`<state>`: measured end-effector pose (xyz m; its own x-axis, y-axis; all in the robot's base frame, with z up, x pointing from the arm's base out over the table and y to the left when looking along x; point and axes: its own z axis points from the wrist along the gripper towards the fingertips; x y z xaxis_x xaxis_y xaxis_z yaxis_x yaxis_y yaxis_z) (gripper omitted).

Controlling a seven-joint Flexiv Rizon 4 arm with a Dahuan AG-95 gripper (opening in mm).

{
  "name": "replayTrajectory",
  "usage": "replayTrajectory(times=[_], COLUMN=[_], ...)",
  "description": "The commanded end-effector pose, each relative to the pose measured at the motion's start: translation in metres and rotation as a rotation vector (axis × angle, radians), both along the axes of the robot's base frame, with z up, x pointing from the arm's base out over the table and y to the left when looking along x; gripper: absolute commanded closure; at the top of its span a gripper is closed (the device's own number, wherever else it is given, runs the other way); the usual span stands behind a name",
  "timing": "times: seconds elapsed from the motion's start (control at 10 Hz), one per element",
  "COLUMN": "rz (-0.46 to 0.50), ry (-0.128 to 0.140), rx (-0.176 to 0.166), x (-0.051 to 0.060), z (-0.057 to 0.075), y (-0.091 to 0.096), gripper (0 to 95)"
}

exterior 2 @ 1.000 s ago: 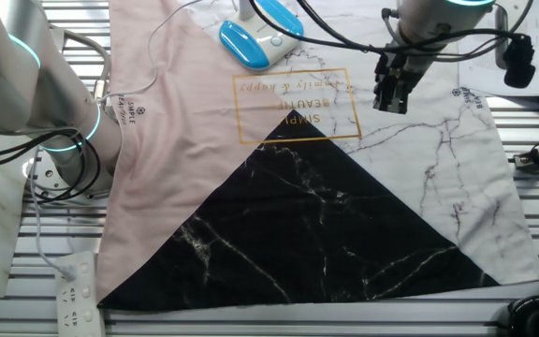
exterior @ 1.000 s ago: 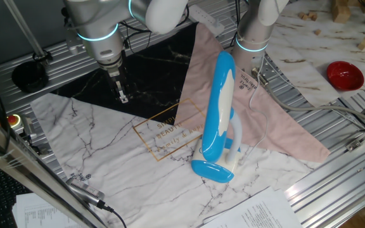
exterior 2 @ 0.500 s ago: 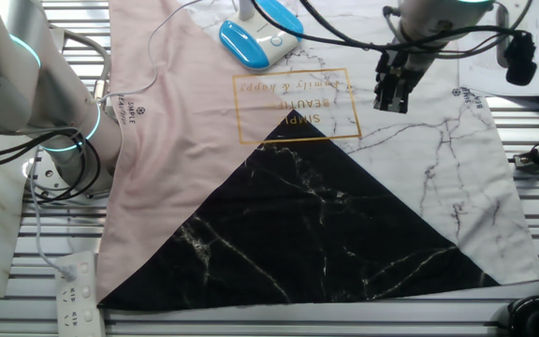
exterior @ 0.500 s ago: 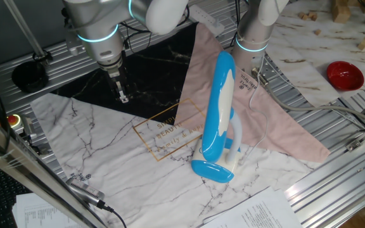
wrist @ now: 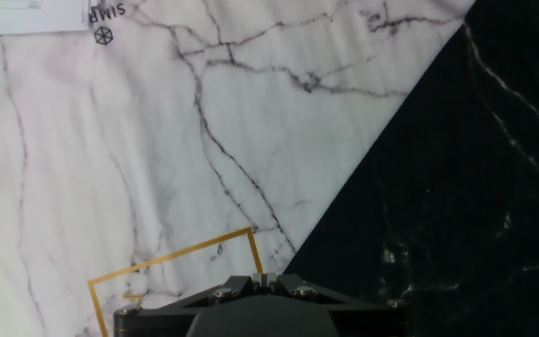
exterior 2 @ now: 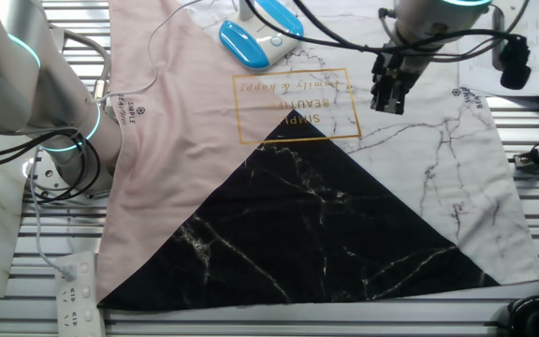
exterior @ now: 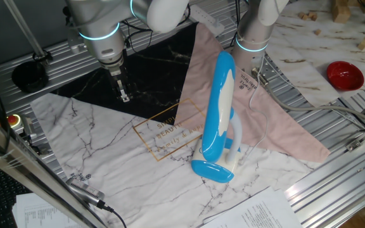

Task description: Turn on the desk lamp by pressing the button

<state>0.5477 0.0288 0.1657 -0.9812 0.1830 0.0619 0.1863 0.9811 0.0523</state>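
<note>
The desk lamp [exterior: 220,104] is blue and white and stands folded on the marble cloth, its long head leaning over the oval blue base [exterior: 211,170]. In the other fixed view only the lamp's base [exterior 2: 243,43] and part of its head show at the top edge. My gripper [exterior: 124,96] hangs above the cloth where black meets white marble, well to the left of the lamp; it also shows in the other fixed view [exterior 2: 388,101]. In the hand view the fingertips [wrist: 262,277] touch each other, empty. The lamp is out of the hand view.
A second robot arm [exterior: 253,31] stands behind the lamp on the pink cloth [exterior: 277,120]. A red bowl [exterior: 345,74] sits at the far right. Papers [exterior: 258,212] lie at the front edge. A white cable [exterior: 258,120] runs beside the lamp.
My gripper has not moved. The lamp and the cloths have not moved.
</note>
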Motion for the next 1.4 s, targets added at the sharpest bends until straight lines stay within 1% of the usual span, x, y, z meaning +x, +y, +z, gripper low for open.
replayTrajectory(times=[0.1,0.2,0.3,0.4,0.5,0.7,0.8,0.9,1.0,1.1,1.3,1.4], rz=[-0.032,-0.035,0.001,0.054,0.108,0.252,0.279,0.381,0.399,0.411,0.408,0.404], ry=[0.003,0.003,-0.019,-0.013,0.006,0.016,0.017,0.016,0.015,0.013,0.014,0.011], rx=[-0.006,0.011,0.076,0.071,0.072,0.029,0.017,-0.010,-0.008,-0.020,-0.003,-0.002], x=[-0.0009,-0.0009,-0.0009,-0.0009,-0.0009,-0.0009,-0.0009,-0.0009,-0.0009,-0.0009,-0.0009,-0.0004], z=[0.0000,0.0000,0.0000,0.0000,0.0000,0.0000,0.0000,0.0000,0.0000,0.0000,0.0007,0.0017], y=[-0.0005,-0.0005,-0.0005,-0.0005,-0.0005,-0.0005,-0.0005,-0.0005,-0.0005,-0.0005,0.0001,0.0014], gripper=[95.0,95.0,95.0,95.0,95.0,95.0,95.0,95.0,95.0,95.0,95.0,95.0])
